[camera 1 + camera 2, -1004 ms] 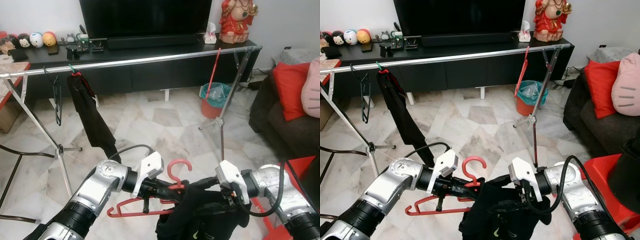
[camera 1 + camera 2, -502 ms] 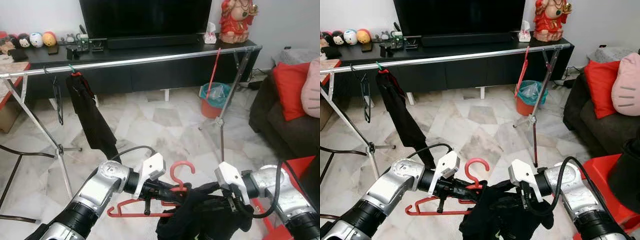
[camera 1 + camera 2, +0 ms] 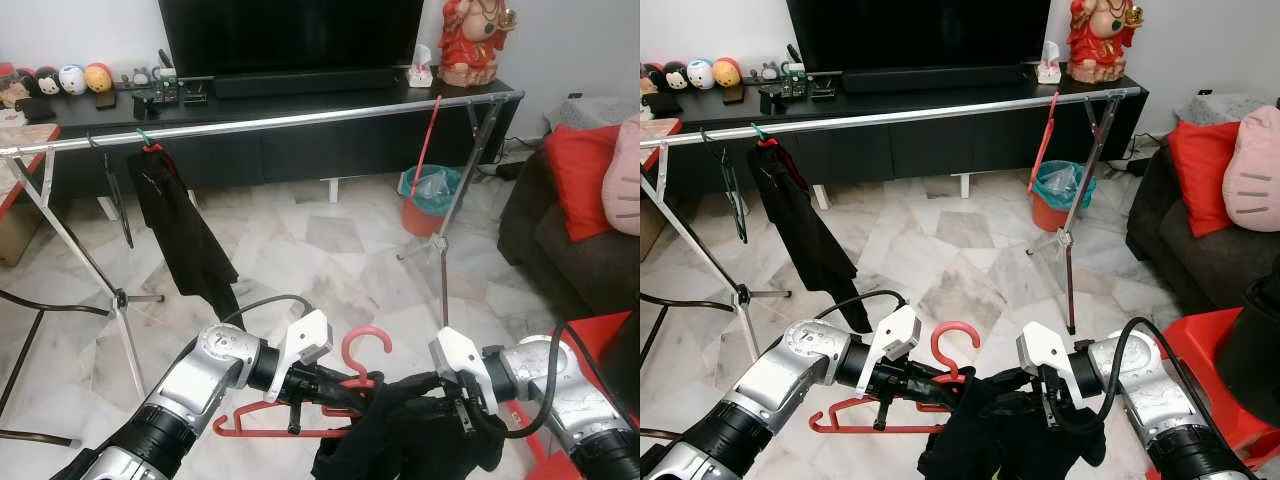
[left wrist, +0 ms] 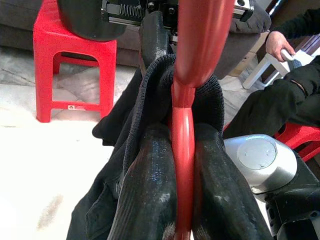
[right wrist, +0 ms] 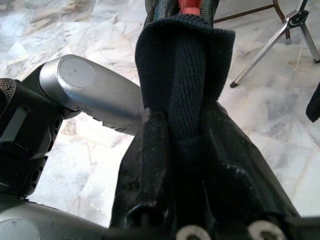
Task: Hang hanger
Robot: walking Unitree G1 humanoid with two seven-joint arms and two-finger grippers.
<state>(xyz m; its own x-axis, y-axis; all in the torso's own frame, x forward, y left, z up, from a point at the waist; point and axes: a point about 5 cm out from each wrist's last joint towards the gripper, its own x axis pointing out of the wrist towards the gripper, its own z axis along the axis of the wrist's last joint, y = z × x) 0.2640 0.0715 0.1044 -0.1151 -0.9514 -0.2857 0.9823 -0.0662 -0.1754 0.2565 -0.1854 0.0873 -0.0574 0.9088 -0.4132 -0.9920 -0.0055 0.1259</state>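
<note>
Marble floor (image 3: 340,240), steel clothes rail (image 3: 300,120) ahead.
Left tool (image 3: 345,385) clamps red hanger (image 3: 300,425); right tool (image 3: 425,395) pinches black garment (image 3: 410,445).

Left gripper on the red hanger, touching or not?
Touching. In the left wrist view, the left gripper has its two black fingers pressed against either side of the red hanger, with no gap showing.

We are in a home living room.
We see a television (image 3: 290,35) on a low black cabinet (image 3: 300,135), a marble floor (image 3: 330,250), a sofa (image 3: 560,240) with a red cushion (image 3: 580,175), and a clothes rail (image 3: 260,122).
</note>
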